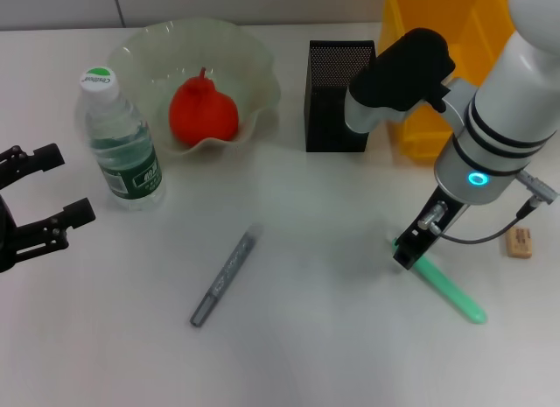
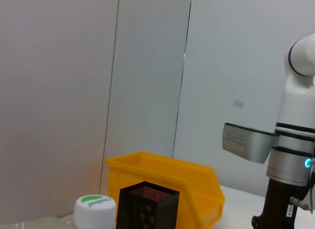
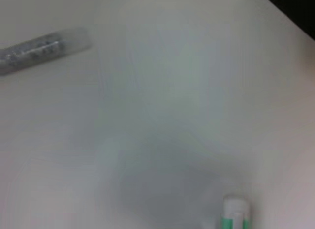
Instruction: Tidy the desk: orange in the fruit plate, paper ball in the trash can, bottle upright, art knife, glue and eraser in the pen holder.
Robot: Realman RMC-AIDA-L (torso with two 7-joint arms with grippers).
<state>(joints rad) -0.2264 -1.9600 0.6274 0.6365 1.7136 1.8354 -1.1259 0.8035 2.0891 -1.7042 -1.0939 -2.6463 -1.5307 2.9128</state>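
Observation:
The orange [image 1: 203, 112] lies in the translucent fruit plate [image 1: 254, 61] at the back. A water bottle [image 1: 118, 140] with a green-marked cap [image 2: 95, 209] stands upright beside the plate. The black mesh pen holder [image 1: 339, 96] [image 2: 147, 207] is behind the middle of the desk. A grey art knife [image 1: 226, 276] [image 3: 42, 49] lies flat near the centre. My right gripper [image 1: 409, 249] is down at the far end of the green glue stick [image 1: 451, 291] [image 3: 235, 212], which lies on the desk. A tan eraser [image 1: 519, 242] rests at the far right. My left gripper [image 1: 52, 186] hangs open at the left edge. The paper ball is out of view.
A yellow bin [image 1: 437, 48] [image 2: 167, 177] stands behind and to the right of the pen holder. My right arm's white body [image 1: 499, 118] [image 2: 295, 155] reaches over that corner. A white wall runs along the back of the desk.

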